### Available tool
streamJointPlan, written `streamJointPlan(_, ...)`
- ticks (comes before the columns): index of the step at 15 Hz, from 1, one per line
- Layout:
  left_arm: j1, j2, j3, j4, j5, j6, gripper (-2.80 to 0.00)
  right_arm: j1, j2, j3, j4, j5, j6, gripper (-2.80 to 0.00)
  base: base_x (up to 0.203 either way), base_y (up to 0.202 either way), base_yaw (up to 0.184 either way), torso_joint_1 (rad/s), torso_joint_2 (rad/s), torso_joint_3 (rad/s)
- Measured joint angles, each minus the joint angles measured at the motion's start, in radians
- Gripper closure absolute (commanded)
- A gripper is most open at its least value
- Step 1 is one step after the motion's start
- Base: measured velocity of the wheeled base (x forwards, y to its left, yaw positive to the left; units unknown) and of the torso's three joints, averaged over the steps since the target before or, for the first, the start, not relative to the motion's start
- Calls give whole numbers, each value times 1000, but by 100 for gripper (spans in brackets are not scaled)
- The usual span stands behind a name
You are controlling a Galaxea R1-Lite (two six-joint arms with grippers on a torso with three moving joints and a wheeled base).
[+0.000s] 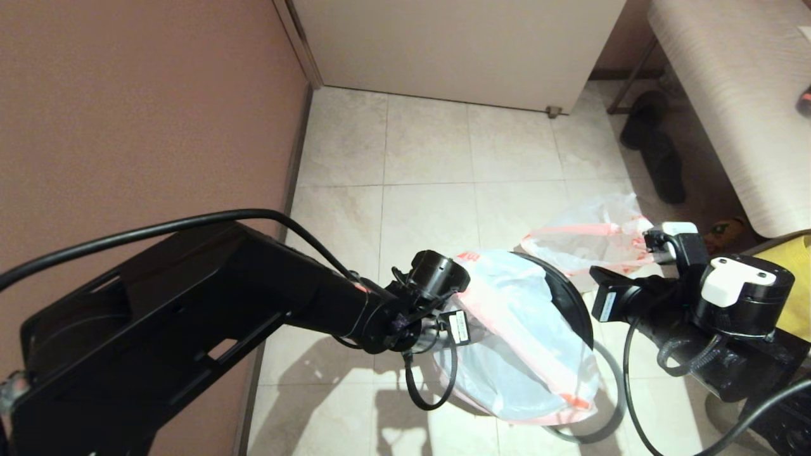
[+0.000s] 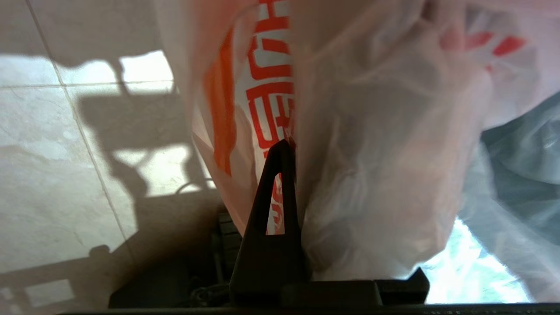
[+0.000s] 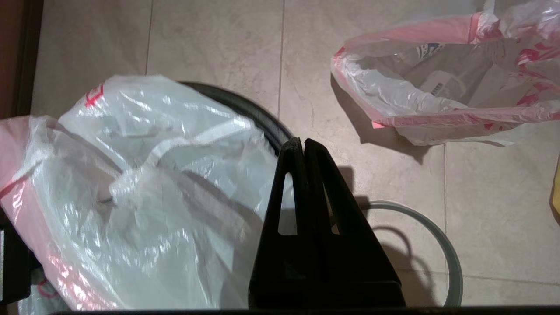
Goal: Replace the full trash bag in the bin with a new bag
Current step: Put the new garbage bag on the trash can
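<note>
The new bag (image 1: 526, 342) of plain film with a pink band hangs over the black bin (image 1: 568, 297) and covers most of its mouth. My left gripper (image 2: 292, 151) is shut on that bag's printed edge at the bin's left side; one finger (image 2: 280, 183) shows and film hides the other. The full trash bag (image 1: 589, 244) lies on the floor behind the bin, with bottles and a label showing through it (image 3: 437, 87). My right gripper (image 3: 302, 144) is shut on nothing and hovers at the bin's right rim (image 3: 258, 116). The grey hoop (image 3: 446, 249) lies on the tiles.
A brown wall runs along the left and a white door stands at the back. A pale bench (image 1: 735, 95) is at the right, with dark shoes (image 1: 652, 152) beside it. A yellow fabric bag (image 1: 792, 278) sits behind my right arm. Floor tiles lie behind the bin.
</note>
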Motion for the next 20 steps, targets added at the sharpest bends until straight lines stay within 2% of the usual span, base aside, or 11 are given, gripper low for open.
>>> streamJointPlan(3, 6, 2, -25, 4, 0, -5, 0, 22, -78, 100, 133, 15, 20, 0, 0, 0, 0, 0, 0, 0)
streamJointPlan(5, 9, 2, -77, 7, -1, -8, 0, 31, -117, 165, 174, 99, 35, 0, 0, 0, 0, 0, 0, 0)
streamJointPlan(7, 11, 1, -138, 29, -1, -11, 0, 43, -154, 203, 182, 142, 27, 0, 0, 0, 0, 0, 0, 0)
streamJointPlan(11, 22, -3, -264, 124, -3, -47, 0, 77, -179, 223, 181, 145, 22, 0, 0, 0, 0, 0, 0, 0)
streamJointPlan(16, 10, -36, -329, 187, -5, -80, 0, 112, -169, 216, 163, 138, 19, 0, 0, 0, 0, 0, 0, 0)
streamJointPlan(20, -2, -60, -367, 250, -8, -110, 0, 88, -138, 210, 50, 109, 16, 0, 0, 0, 0, 0, 0, 0)
